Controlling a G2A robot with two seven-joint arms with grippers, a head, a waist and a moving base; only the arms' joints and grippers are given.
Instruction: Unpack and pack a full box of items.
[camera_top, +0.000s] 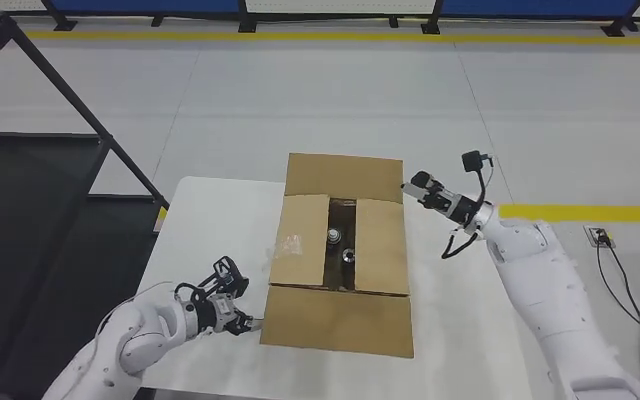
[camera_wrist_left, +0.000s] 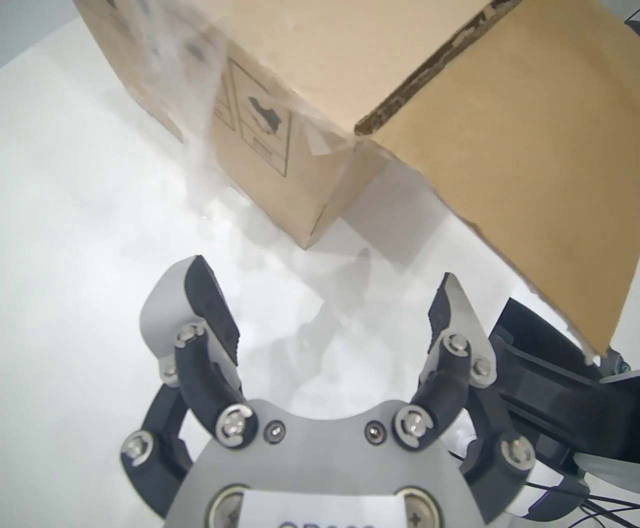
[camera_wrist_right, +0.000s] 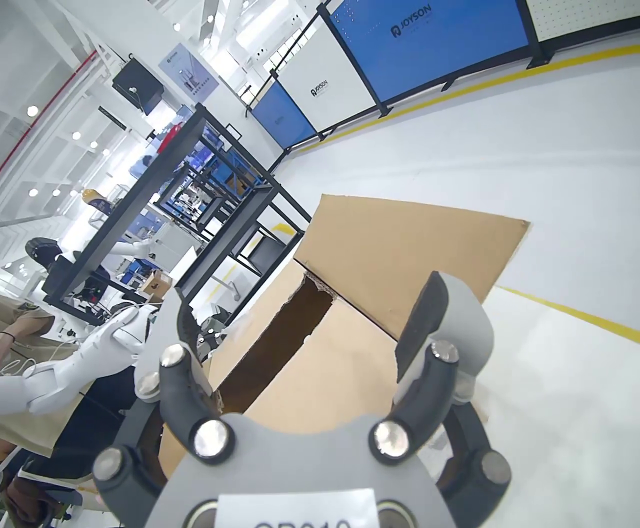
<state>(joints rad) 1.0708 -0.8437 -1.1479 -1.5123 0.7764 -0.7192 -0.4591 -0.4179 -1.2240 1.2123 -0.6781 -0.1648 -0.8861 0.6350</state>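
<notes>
Left end effector (camera_wrist_left: 324, 280), fingers apart and empty, sits near the box (camera_top: 300, 240) at its near left corner. Right end effector (camera_wrist_right: 307, 300), also apart, is at the box's far right edge. Box stands mid-bench (camera_top: 205, 215), flaps partly open, silvery-topped items (camera_top: 340, 248) inside.

The brown cardboard box (camera_top: 300, 240) is standing mid-desk on the white rectangular desk (camera_top: 210, 230). Two small silvery round items (camera_top: 333, 237) are sitting inside it, in the gap between the side flaps. The left claw (camera_top: 243, 300) is hovering just beside the box's near left corner. The right claw (camera_top: 412, 185) is hovering at its far right corner.
</notes>
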